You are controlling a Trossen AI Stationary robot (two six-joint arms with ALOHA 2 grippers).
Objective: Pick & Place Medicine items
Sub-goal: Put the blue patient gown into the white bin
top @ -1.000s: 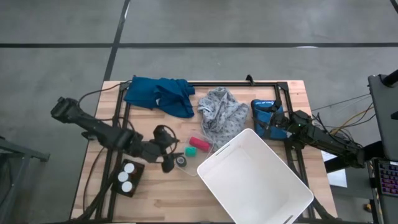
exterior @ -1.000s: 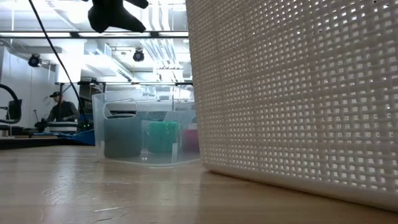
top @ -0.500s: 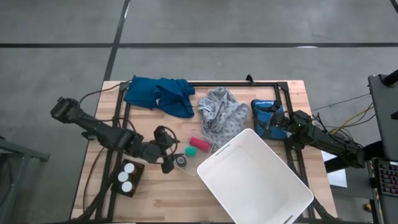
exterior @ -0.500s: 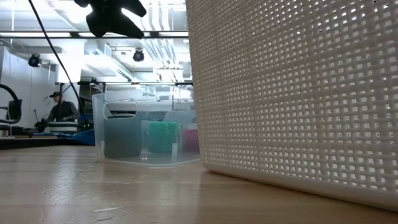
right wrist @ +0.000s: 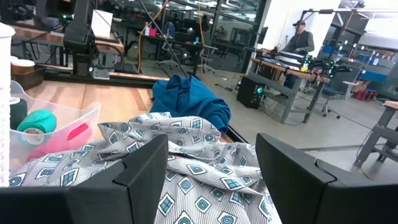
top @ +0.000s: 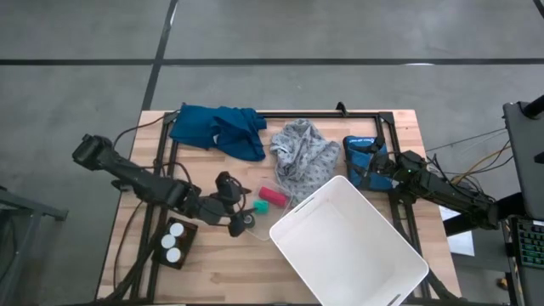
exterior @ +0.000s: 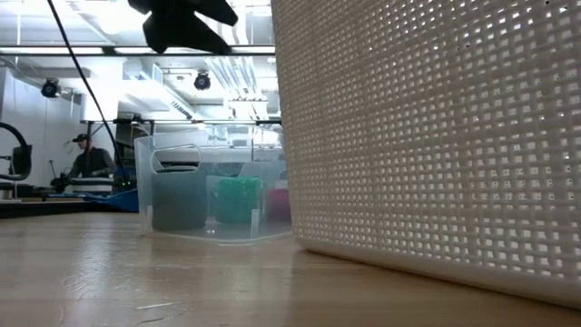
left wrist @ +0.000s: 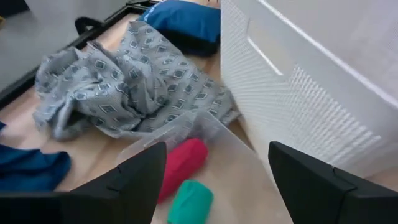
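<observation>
The pill bottles (top: 174, 241) stand in a dark holder near the table's front left; from above only their white round caps show. My left gripper (top: 236, 216) is open and empty. It hangs above the near end of a clear tray (top: 263, 208) and shows at the top of the low view (exterior: 186, 23). Its wrist view (left wrist: 217, 152) looks down on the tray's pink roll (left wrist: 181, 165) and green roll (left wrist: 189, 200). My right gripper (top: 376, 170) is open and empty at the table's right, beside a blue pouch (top: 361, 157), and faces the grey patterned cloth (right wrist: 186, 180).
A large white mesh basket (top: 348, 251) fills the front right and stands close beside the tray. A blue cloth (top: 217, 129) and the grey patterned cloth (top: 302, 153) lie at the back. The tray also holds a grey cylinder (exterior: 177, 195). A person (exterior: 89, 156) sits far behind.
My left gripper has gone a little toward the table's right edge, toward the clear tray and the basket, staying well above the table. Nothing else has moved.
</observation>
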